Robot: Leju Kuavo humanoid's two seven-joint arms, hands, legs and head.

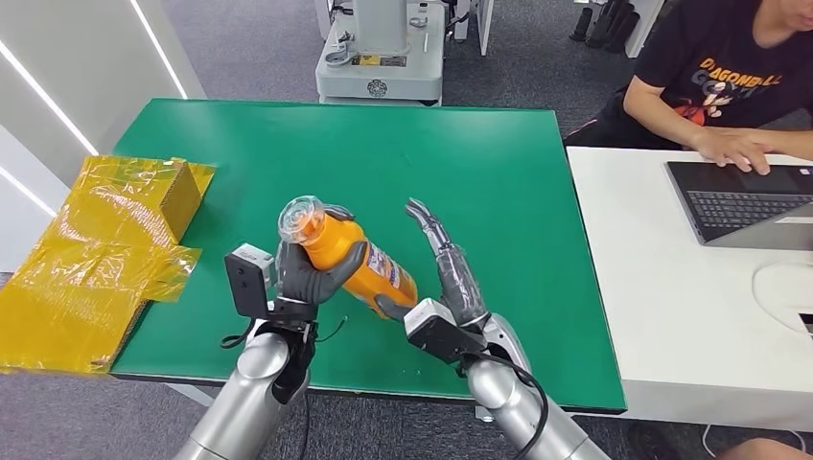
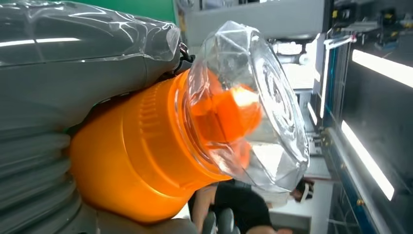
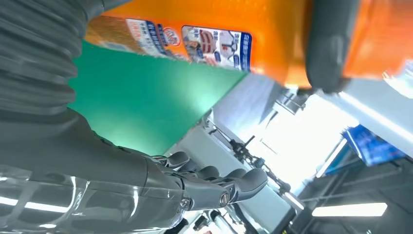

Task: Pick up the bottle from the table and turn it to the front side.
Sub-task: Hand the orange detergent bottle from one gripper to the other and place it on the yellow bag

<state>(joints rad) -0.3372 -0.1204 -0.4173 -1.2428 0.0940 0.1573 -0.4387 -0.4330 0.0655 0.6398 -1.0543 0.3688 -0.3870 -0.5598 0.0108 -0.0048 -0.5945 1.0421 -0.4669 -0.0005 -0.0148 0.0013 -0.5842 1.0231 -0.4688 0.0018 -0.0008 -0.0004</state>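
Bottle: orange bottle held tilted above the green table, clear cap toward 11 o'clock, base toward 4 o'clock.
Left hand: left hand grips the bottle's upper body, fingers wrapped around it.
Right hand: right hand just beside the bottle's base at 3 o'clock, fingers spread and extended, holding nothing; whether the thumb touches the base is unclear.
Open room: bare green surface from 12 to 2 o'clock; yellow bags overhang the 9 o'clock edge.
Label: printed panel, writing too small to read.

Yellow crinkled bag (table's left edge), person typing on laptop
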